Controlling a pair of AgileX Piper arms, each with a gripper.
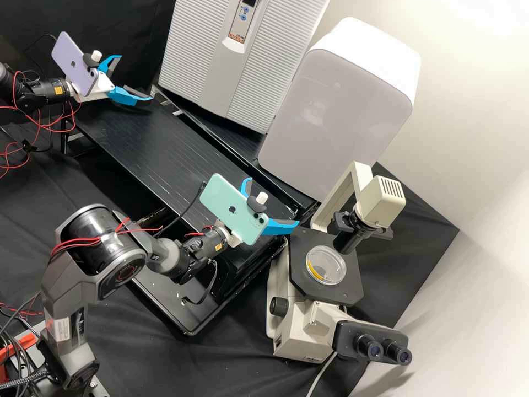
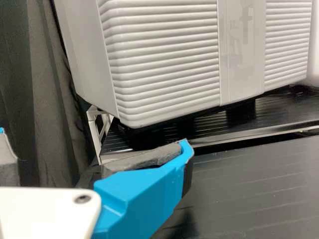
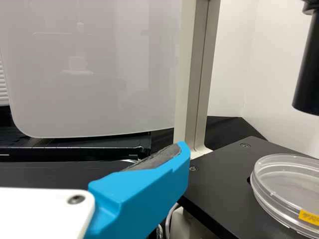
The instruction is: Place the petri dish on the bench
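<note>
You have the petri dish [image 1: 326,265] inside the edges of the microscope stage [image 1: 300,241], right gripper [image 1: 274,201] near one corner, left gripper [image 1: 136,78] far from the stage with fingers apart.

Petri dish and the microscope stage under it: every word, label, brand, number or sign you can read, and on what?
Nothing legible to quote.
Petri dish: yellow label on its side, marks too small to read.
Stage: none seen, just screws.
</note>
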